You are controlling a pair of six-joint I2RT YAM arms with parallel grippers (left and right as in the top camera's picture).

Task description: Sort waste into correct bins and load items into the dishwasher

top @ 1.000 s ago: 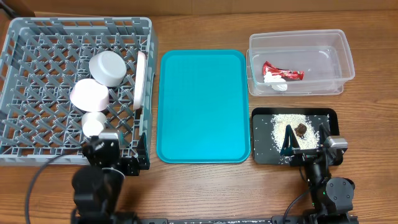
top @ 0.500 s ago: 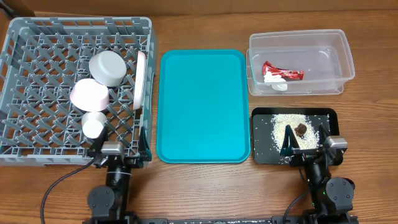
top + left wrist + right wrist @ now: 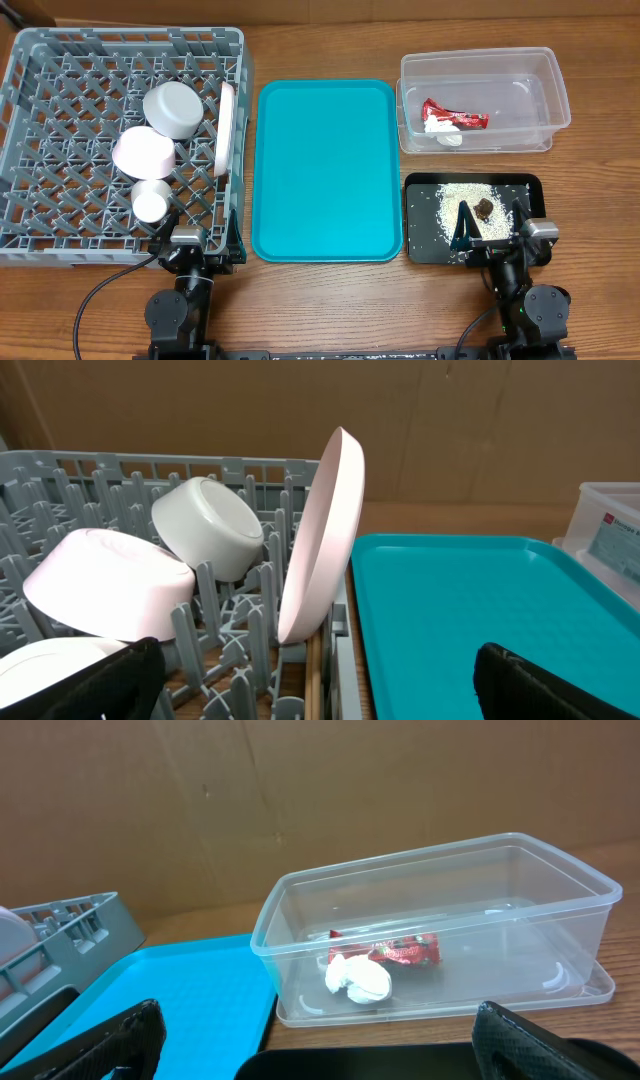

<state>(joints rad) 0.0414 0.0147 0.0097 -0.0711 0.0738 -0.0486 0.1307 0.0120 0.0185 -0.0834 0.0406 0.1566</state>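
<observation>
Waste binned, dishes racked.
Left hand [image 3: 200, 247] and right hand [image 3: 490, 236] were found open, empty. Wrapper [image 3: 455, 119] was seen in the tub [image 3: 480, 56], rice [image 3: 452, 197] on the black tray [image 3: 420, 243], plate [image 3: 227, 128] and bowls [image 3: 143, 150] in the rack [image 3: 60, 100].

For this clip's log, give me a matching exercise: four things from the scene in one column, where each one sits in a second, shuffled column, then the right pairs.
Things
1. red-and-white wrapper
2. loose rice
3. white plate
4. teal tray

Places
A. standing on edge in the grey rack
B. lying flat just right of the rack
C. inside the clear tub
D. scattered on the black tray

Pairs: 1-C, 2-D, 3-A, 4-B
</observation>
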